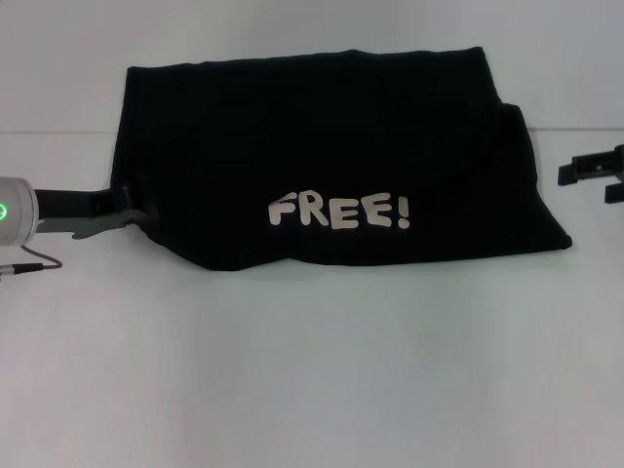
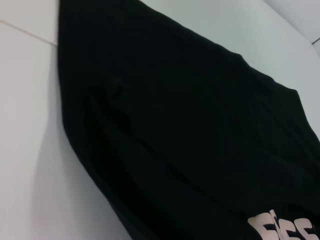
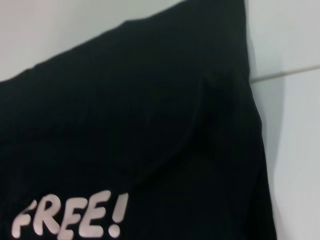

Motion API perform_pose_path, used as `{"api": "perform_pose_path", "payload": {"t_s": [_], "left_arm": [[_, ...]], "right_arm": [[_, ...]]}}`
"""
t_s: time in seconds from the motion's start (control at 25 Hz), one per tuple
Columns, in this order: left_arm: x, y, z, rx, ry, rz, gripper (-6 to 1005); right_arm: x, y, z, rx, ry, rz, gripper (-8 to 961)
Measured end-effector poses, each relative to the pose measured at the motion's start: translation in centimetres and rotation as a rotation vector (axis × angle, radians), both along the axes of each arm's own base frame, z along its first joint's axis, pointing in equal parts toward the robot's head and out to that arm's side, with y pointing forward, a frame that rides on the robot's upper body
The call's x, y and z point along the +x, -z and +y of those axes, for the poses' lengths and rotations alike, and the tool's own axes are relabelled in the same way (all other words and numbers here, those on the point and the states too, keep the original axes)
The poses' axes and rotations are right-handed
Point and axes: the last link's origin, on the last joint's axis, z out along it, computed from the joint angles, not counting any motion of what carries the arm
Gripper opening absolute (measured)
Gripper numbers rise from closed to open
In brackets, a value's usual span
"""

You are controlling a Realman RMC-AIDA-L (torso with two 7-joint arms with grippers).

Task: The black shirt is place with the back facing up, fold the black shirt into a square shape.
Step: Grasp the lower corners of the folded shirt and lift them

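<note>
On the white table (image 1: 312,390) lies the black shirt (image 1: 322,156), folded, soft and floppy; left gripper (image 1: 132,216) touches its left edge, grip unclear. Right gripper (image 1: 595,171) moves apart from the shirt; best grab: corners.

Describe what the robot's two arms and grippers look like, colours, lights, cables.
The left arm ends in a pale grey cylindrical wrist with a green light; a thin cable trails beneath it. The left gripper is dark grey. Only the right gripper shows on the other side: black, angular bracket-like parts.
</note>
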Motion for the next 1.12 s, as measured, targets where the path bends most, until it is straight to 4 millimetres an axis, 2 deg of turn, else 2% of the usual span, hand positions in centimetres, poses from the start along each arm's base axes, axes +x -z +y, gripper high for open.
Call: {"api": "perform_pose_path", "payload": {"t_s": [0.2, 0.44, 0.64, 0.84, 1.12], "left_arm": [[0.2, 0.0, 0.2, 0.001, 0.003, -0.001, 1], [0.1, -0.1, 0.1, 0.004, -0.003, -0.007, 1], [0.1, -0.1, 0.1, 0.005, -0.004, -0.008, 1], [0.2, -0.1, 0.2, 0.006, -0.001, -0.008, 2], [0.3, -0.1, 0.3, 0.008, 0.001, -0.01, 2]], "right_arm": [[0.6, 0.6, -0.3, -0.004, 0.015, -0.021, 942], [1.6, 1.6, -0.2, 0.028, 0.032, -0.071, 755], [2.0, 3.4, -0.2, 0.036, 0.01, -0.118, 517], [1.7, 4.8, -0.3, 0.015, -0.036, -0.139, 456], [2.0, 4.9, -0.6, 0.003, -0.036, -0.141, 465]]}}
